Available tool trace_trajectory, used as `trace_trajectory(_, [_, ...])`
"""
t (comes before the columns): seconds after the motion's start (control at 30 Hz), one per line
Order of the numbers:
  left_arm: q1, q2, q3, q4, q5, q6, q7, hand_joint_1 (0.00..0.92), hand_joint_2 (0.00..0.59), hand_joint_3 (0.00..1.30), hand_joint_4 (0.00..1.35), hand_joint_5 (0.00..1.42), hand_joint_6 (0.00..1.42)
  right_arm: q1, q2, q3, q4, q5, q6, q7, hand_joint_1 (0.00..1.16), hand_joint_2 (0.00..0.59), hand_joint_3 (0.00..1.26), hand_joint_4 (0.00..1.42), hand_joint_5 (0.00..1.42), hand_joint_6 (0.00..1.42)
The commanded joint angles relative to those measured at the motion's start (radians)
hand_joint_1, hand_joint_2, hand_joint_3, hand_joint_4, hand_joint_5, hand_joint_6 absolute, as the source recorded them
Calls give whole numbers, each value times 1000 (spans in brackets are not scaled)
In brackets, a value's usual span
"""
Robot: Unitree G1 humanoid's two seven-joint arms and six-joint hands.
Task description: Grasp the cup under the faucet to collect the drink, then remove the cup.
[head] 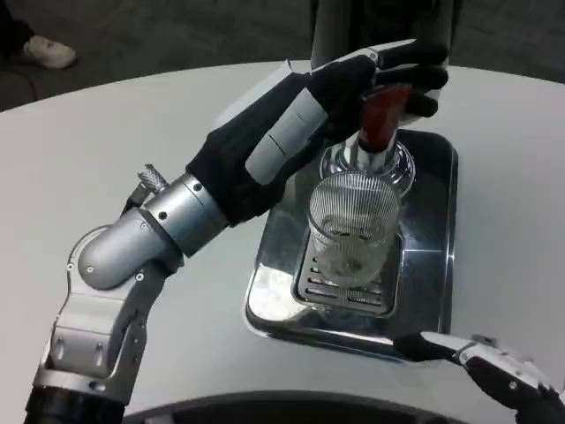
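One cup (353, 231): clear, ribbed glass, upright on the slotted grate (344, 296) of the drip tray (437, 265). You see it directly below your left hand (353, 97) and under the faucet (375, 155); whether any liquid sits in its bottom you cannot tell.

One faucet, with one red tap handle (381, 119). Your left hand reaches across from the left, and its black fingers (415, 75) stretch out nearly straight behind the top of that red handle. It is open at the handle, not gripping it; it does not touch the cup, which stands just beneath its palm.

One chrome drip tray, shiny, rectangular with rounded corners, resting on the white table (132, 115). One grey dispenser column (344, 26) rises behind the left hand.

Your right hand (494, 367) lies low at the near right, just beside the tray's front right corner and well apart from the cup. One dark fingertip (422, 343) points toward the tray's edge; you cannot tell whether it touches. The hand is mostly cut off by the frame, so you cannot tell how its fingers lie.

One white shoe (48, 51) on the floor beyond the table, far left of the left hand.
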Motion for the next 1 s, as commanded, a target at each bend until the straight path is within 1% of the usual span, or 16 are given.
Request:
trace_trajectory(0.03, [-17, 1, -6, -9, 21, -32, 3, 0, 56, 239, 205, 264, 161, 12, 1, 0, 0, 0, -16, -4, 653, 535, 290, 272, 205, 95])
trace_trajectory(0.2, [-18, 5, -12, -13, 50, -59, 3, 0, 56, 241, 205, 265, 160, 11, 2, -1, 0, 0, -16, -6, 653, 535, 296, 275, 205, 97])
trace_trajectory(0.77, [-18, 74, -60, 3, 202, -208, 20, 0, 56, 265, 222, 276, 172, 2, 5, 6, 4, -1, -14, -7, 653, 535, 299, 276, 206, 109])
trace_trajectory(1.0, [-6, 87, -70, 24, 241, -256, 41, 0, 57, 281, 236, 282, 174, -4, 8, 13, 2, -4, -9, -7, 653, 535, 299, 276, 206, 109])
